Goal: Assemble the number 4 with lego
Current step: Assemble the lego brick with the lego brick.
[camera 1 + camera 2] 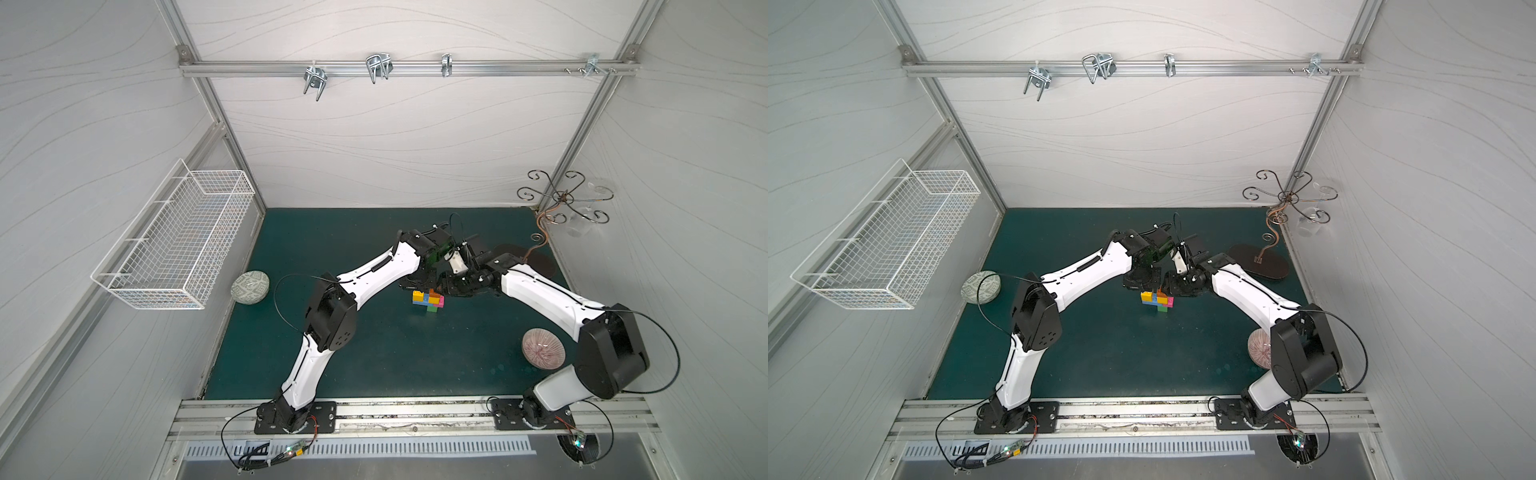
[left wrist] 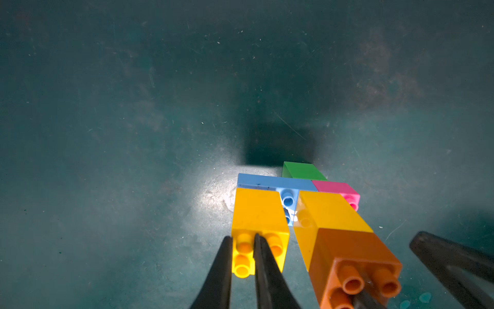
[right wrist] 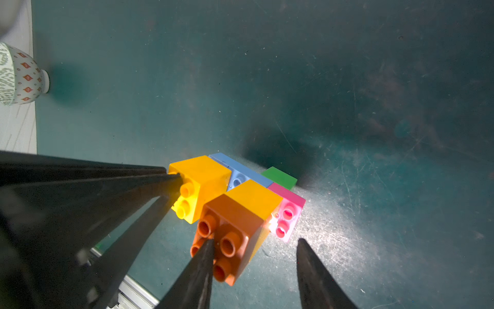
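Observation:
The number 4 [image 1: 430,300] [image 1: 1158,301] lies on the green mat between my two wrists. It is a cluster of joined lego bricks. In the left wrist view a blue bar [image 2: 267,182] sits with a yellow cube [image 2: 258,211], a second yellow cube [image 2: 330,211], an orange cube [image 2: 352,248], a pink cube [image 2: 334,187] and a green cube [image 2: 302,171]. My left gripper [image 2: 242,238] is shut on one row of studs of the first yellow cube [image 3: 200,172]. My right gripper [image 3: 255,240] stands open. One of its fingers rests on the studded face of the orange cube [image 3: 232,214], and the other finger is clear of it.
A green-patterned bowl [image 1: 250,286] sits at the mat's left edge and a pink-patterned bowl [image 1: 543,348] at the near right. A metal scroll stand [image 1: 1258,259] occupies the back right corner. A white wire basket [image 1: 174,241] hangs on the left wall.

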Robot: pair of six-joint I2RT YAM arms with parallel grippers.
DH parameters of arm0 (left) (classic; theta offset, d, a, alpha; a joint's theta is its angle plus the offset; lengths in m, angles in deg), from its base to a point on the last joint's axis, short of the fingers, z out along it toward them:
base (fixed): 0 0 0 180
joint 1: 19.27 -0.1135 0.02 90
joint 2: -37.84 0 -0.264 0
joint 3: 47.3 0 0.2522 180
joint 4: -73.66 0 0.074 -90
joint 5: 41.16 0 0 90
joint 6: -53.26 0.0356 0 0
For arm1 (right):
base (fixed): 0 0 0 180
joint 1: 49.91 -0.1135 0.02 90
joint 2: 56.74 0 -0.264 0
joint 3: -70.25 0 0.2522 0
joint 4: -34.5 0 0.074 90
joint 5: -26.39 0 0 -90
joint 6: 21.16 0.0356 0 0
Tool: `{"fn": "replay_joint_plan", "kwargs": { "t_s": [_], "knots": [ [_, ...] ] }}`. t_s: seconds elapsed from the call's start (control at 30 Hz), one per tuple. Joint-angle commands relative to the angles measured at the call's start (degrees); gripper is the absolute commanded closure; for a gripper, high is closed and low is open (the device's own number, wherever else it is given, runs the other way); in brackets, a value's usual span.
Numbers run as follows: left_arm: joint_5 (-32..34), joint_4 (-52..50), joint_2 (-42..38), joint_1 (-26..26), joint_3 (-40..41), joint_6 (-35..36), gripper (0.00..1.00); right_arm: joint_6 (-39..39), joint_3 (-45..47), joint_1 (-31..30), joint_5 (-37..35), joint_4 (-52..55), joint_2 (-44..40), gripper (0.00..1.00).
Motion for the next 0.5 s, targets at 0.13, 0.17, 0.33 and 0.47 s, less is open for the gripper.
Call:
{"fn": "replay_joint_plan", "kwargs": {
  "t_s": [0.13,0.17,0.33,0.47],
  "knots": [
    [-0.84,-0.92,3.92,0.46,-0.27,0.48,0.82,-1.74,6.24,-0.14,-6.90,14.96,5.73,0.51],
    [-0.96,-0.84,4.01,0.46,-0.12,0.41,0.82,-1.72,6.25,-0.04,-6.96,15.01,5.60,0.51],
    [-0.49,-0.32,4.59,0.52,0.04,0.35,0.82,-1.76,6.64,-0.01,-6.78,14.90,5.55,0.51],
    [-0.91,-0.39,5.33,0.55,-0.51,0.69,0.82,-1.80,6.99,0.05,-6.72,14.65,5.52,0.51]
  ]
}}
